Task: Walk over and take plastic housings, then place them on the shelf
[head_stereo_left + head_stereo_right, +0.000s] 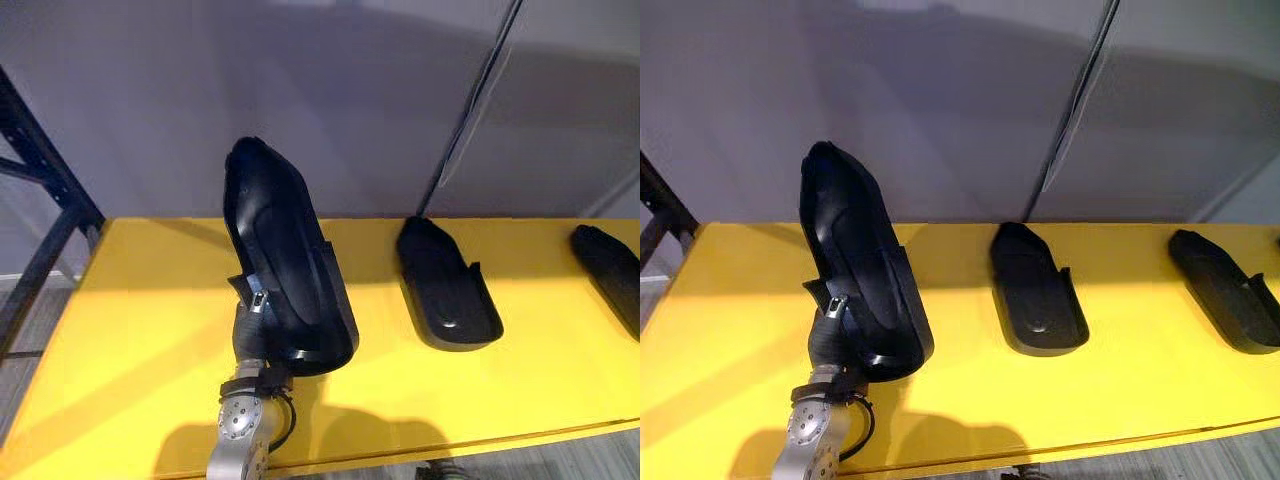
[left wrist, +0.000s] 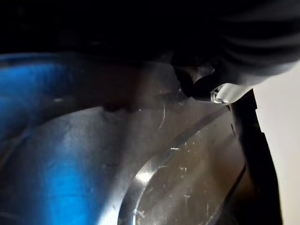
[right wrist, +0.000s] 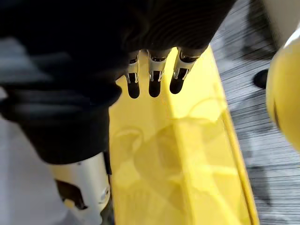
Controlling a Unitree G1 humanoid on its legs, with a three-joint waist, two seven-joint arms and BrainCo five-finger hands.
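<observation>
Over an edge of the yellow shelf (image 1: pixel 150 330), the right hand (image 3: pixel 153 77) hangs with its fingers straight and relaxed, holding nothing. Near the shelf's front, the left hand (image 1: pixel 258 318) grips the lower end of a black housing (image 1: pixel 275 240), which stands tilted nearly upright above the shelf. Farther back, a second housing (image 1: pixel 447 290) lies flat at mid-shelf. A third (image 1: pixel 1222 292) lies to its right, well apart. Behind them rises a grey wall (image 1: pixel 350 90).

Black housing (image 1: pixel 285 270) held tilted upright over yellow shelf (image 1: pixel 150 330); middle housing (image 1: pixel 447 285) and right housing (image 1: pixel 1225 292) lie flat.
</observation>
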